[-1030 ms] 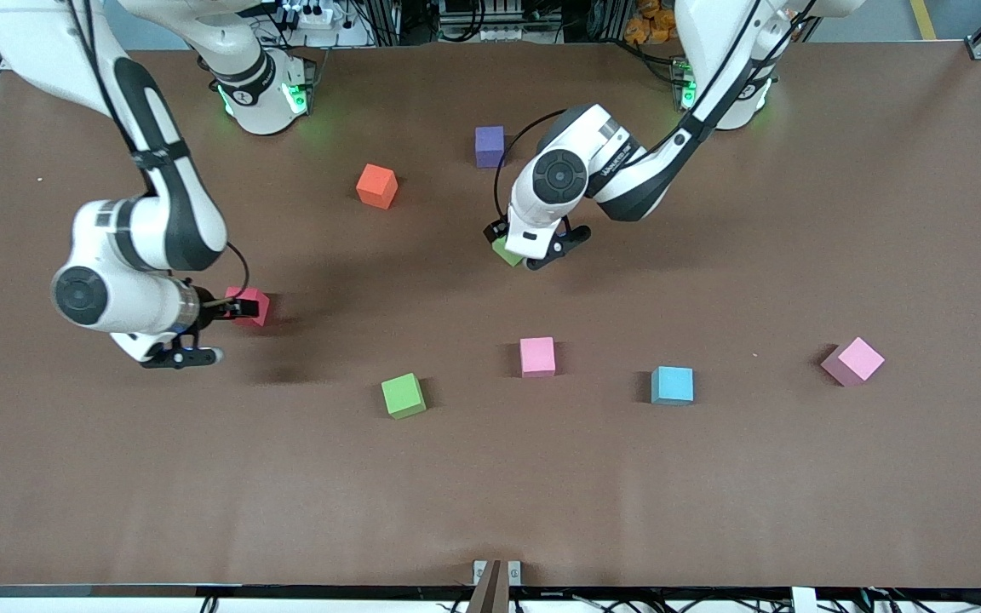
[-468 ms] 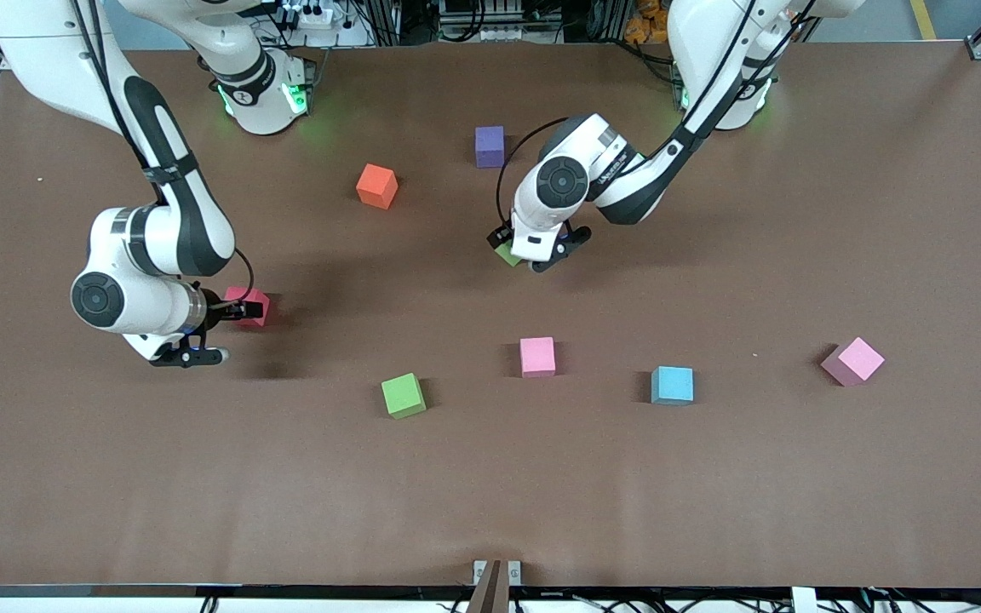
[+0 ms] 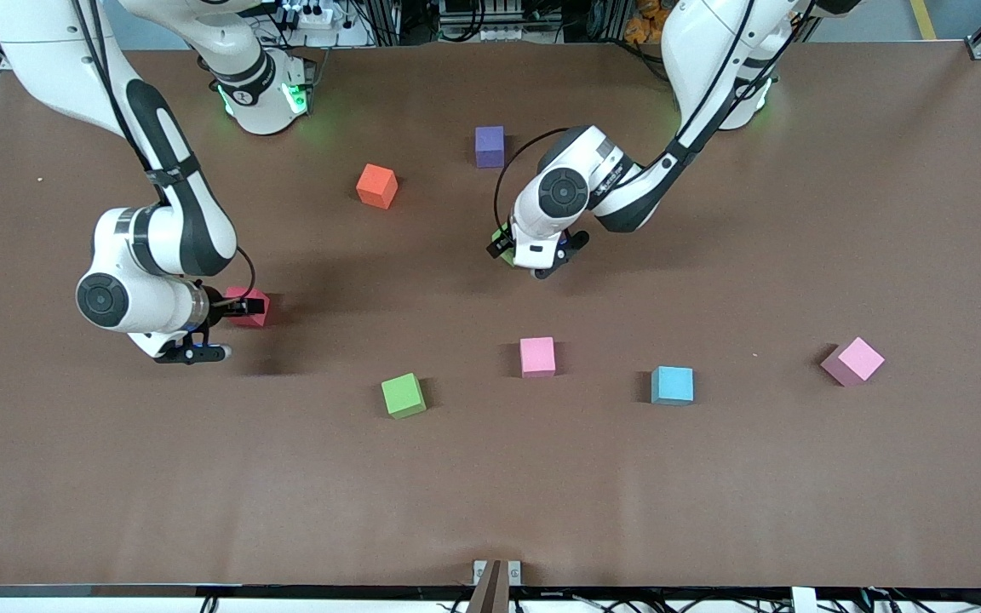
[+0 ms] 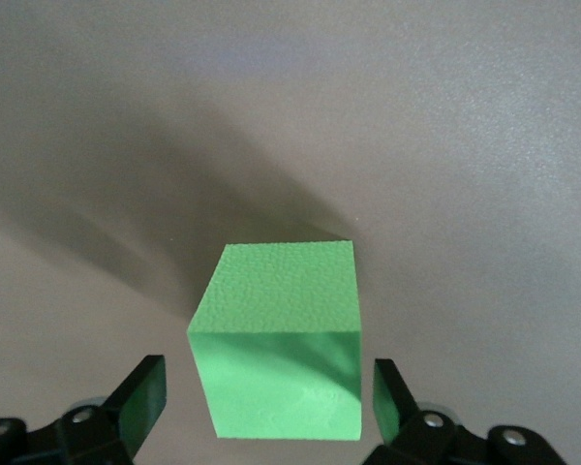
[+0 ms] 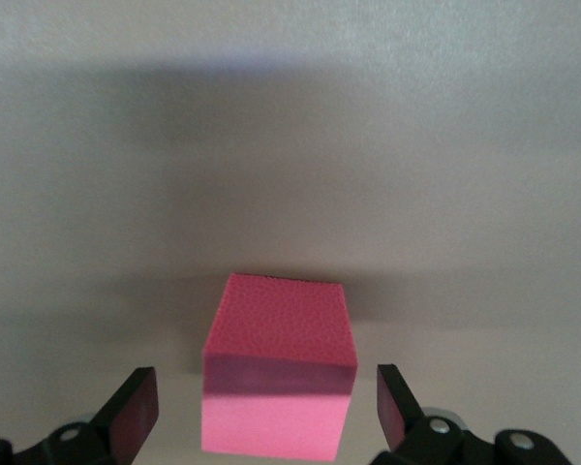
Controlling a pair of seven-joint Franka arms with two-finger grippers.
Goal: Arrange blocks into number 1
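The red cube (image 3: 249, 307) lies toward the right arm's end of the table. My right gripper (image 3: 226, 319) is open and low over it. In the right wrist view its fingers (image 5: 136, 412) flank the red cube (image 5: 276, 373) with a gap on each side. My left gripper (image 3: 529, 254) is open over mid-table, and its hand hides most of one green cube there. In the left wrist view that green cube (image 4: 281, 339) sits between the spread fingers (image 4: 143, 392), untouched. The second green cube (image 3: 403, 395), the light blue cube (image 3: 672, 385) and the purple cube (image 3: 490, 146) lie free.
An orange cube (image 3: 376, 186) sits beside the purple one, toward the right arm's end. One pink cube (image 3: 537, 356) lies between the second green cube and the light blue one. Another pink cube (image 3: 853, 361) lies toward the left arm's end. The brown table (image 3: 712, 494) is bare nearest the camera.
Both hands have come down onto their cubes. The right hand has shifted toward the red cube, and the left hand now covers more of the green cube. No cube has moved.
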